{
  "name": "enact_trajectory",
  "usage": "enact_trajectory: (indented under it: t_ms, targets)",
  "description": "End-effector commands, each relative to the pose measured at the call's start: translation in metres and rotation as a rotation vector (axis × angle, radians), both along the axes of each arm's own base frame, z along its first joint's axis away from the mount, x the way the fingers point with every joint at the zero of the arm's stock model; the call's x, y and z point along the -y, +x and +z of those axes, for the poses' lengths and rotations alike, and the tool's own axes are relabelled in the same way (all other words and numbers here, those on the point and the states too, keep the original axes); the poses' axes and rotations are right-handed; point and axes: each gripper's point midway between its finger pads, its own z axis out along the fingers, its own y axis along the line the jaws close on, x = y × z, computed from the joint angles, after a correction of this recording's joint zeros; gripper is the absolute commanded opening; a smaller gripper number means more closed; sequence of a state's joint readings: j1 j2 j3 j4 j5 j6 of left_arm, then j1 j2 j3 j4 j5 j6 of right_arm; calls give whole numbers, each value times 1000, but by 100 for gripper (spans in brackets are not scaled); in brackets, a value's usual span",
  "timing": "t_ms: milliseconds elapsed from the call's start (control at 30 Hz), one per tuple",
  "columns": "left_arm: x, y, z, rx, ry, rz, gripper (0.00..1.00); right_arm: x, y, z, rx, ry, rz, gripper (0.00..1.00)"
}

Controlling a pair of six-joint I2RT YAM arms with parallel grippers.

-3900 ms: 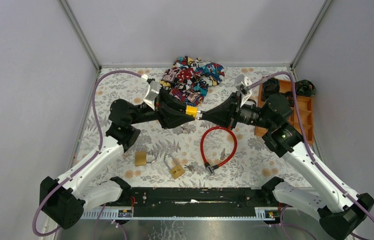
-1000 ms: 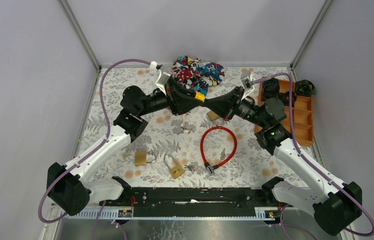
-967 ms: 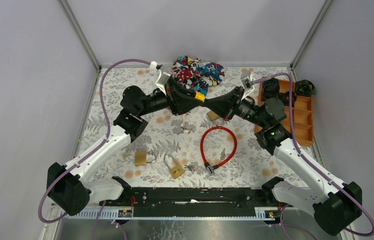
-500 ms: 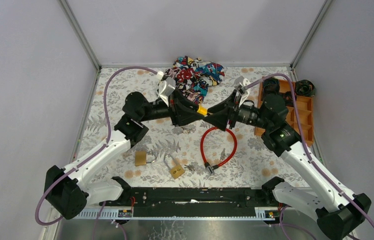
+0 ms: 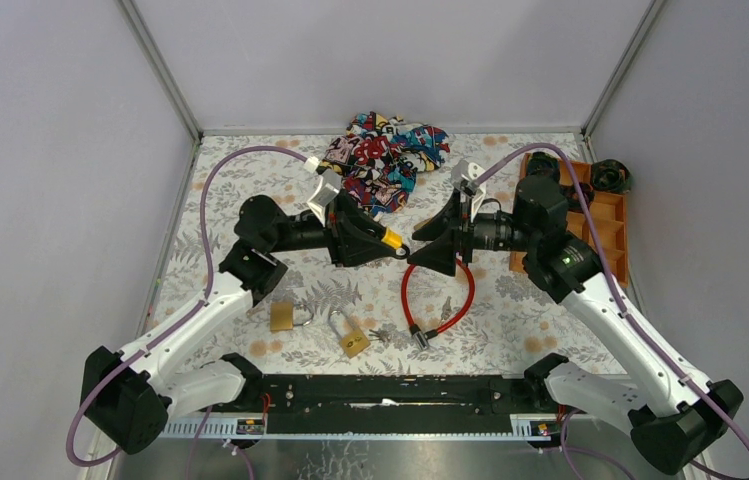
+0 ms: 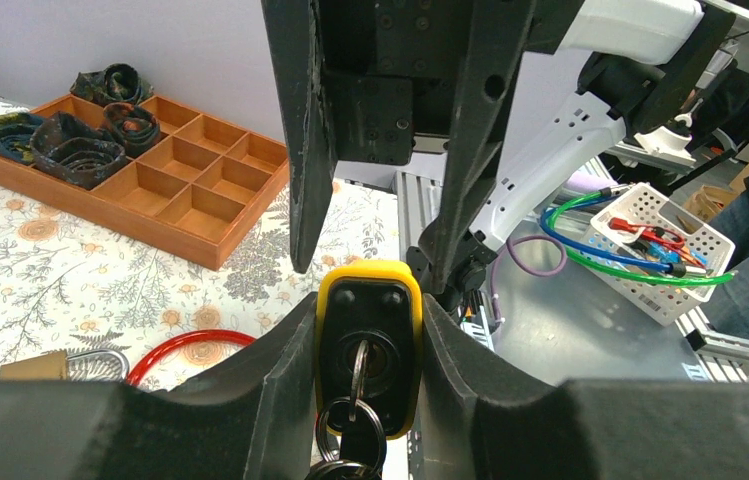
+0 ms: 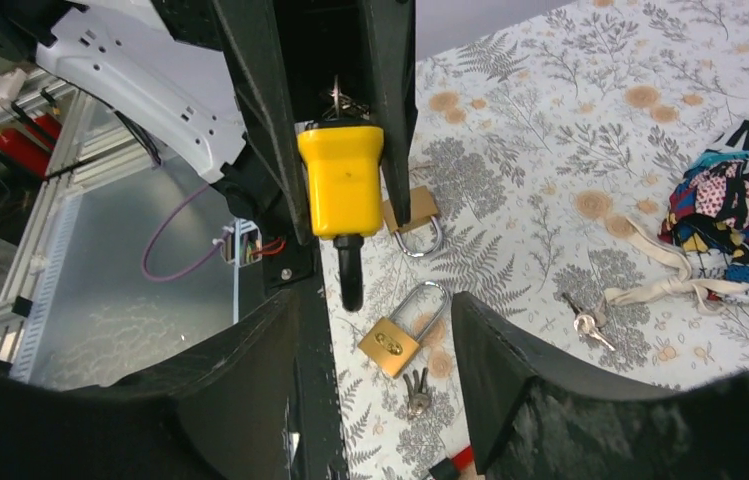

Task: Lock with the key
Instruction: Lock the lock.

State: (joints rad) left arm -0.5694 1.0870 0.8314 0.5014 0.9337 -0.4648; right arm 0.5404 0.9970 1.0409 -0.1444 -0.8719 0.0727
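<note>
Padlocks in brass lie nearest us: a left padlock [image 5: 281, 316], and a right padlock [image 5: 354, 340] with loose keys [image 5: 378, 335] beside it. A red cable lock [image 5: 440, 290] loops just right of them. Mid-table, the left gripper [image 5: 382, 240] clamps the yellow padlock [image 7: 341, 180] above the table, a key [image 6: 355, 362] in its keyhole. The right gripper [image 5: 420, 248] faces it, fingers apart, holding nothing. Farthest sit a patterned cloth [image 5: 385, 152] and, right, a wooden tray [image 5: 612, 255].

Left arm [image 5: 195, 312] and right arm [image 5: 622, 322]: white lower links, black joints and bases, black wedge-shaped fingers (small screws [image 6: 382, 20] dot the right gripper [image 5: 417, 250] plates). A purple cable [image 5: 206, 195] loops along each
</note>
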Motion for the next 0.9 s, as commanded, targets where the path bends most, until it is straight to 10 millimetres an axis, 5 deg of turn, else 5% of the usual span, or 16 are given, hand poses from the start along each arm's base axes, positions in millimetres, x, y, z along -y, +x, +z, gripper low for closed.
enact_trajectory:
  t_ms: [0,233,467,600,633,700,733,767,867]
  targets:
    - [-2,-6,28,79,-83,-8,0,-10,-1,30,79,119,53,61]
    - [2,-5,28,67,-91,-9,0,-26,-8,16,41,89,99,47]
    - [4,-9,27,62,-89,-26,0,-29,-9,17,86,80,65,0]
    - [3,-10,17,64,-59,-28,0,-18,-10,24,152,78,19,0]
    - [2,-12,14,81,-48,-38,10,-16,-12,23,154,65,17,0]
    - [-1,-21,5,127,-7,-83,66,-12,-14,23,168,43,14,0]
    - [-3,-23,1,153,19,-98,85,-10,-15,22,181,29,18,0]
    - [-6,-24,-5,168,52,-114,97,-8,-16,22,189,17,21,0]
    - [-25,-16,-22,226,148,-136,99,-4,-21,19,198,-33,41,0]
